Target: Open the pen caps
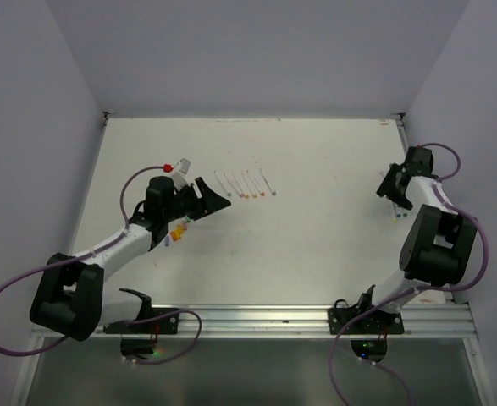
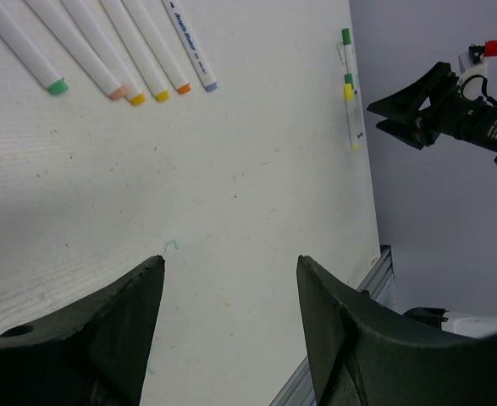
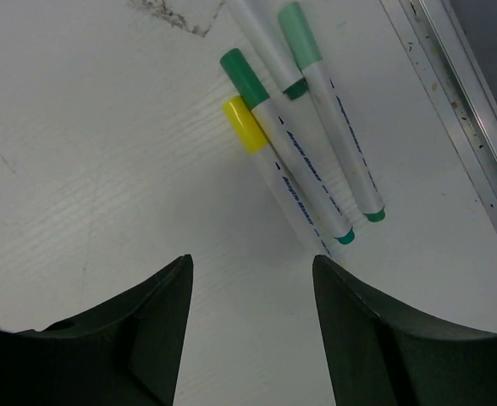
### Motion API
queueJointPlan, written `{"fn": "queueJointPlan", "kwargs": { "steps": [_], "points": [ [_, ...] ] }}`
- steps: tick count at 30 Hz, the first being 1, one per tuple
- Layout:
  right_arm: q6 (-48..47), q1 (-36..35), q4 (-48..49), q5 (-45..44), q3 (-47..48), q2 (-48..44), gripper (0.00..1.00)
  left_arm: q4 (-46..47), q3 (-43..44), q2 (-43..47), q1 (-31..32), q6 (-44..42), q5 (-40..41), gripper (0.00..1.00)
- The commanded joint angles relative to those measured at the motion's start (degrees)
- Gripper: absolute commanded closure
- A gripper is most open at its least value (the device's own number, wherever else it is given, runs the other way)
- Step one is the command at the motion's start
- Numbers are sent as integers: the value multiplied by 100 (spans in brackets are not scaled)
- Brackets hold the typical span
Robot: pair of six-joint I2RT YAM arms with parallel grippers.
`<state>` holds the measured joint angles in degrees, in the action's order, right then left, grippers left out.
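Right hand (image 3: 250, 264) is held wide and empty near thin white capped pens (image 3: 311, 182); left hand (image 2: 229, 264) likewise; blue barrel lettering cannot be read.

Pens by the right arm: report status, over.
Left gripper open, empty. Right gripper open, empty, above the pens. Yellow cap and green caps still on. Nothing in the way.

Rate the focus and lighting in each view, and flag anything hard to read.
Top external: soft, even light, faint shadows; the pen row is tiny, colours barely legible. Left wrist: table and that row sharp, the near fingers dark with little detail. Right wrist: clustered pens crisp, barrel print visible; no glare.
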<state>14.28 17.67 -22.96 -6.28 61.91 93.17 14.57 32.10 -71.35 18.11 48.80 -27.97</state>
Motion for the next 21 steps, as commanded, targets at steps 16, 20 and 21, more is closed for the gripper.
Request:
{"fn": "queueJointPlan", "kwargs": {
  "steps": [16,20,21],
  "points": [
    [-233,149,424,-145,-127,800,37,652,69,-397,193,-81,-324,34],
    [-242,149,441,-31,-153,721,38,679,86,-415,193,-72,-359,34],
    [-242,149,442,-66,-170,694,38,688,69,-406,193,-63,-359,34]
  ]
}}
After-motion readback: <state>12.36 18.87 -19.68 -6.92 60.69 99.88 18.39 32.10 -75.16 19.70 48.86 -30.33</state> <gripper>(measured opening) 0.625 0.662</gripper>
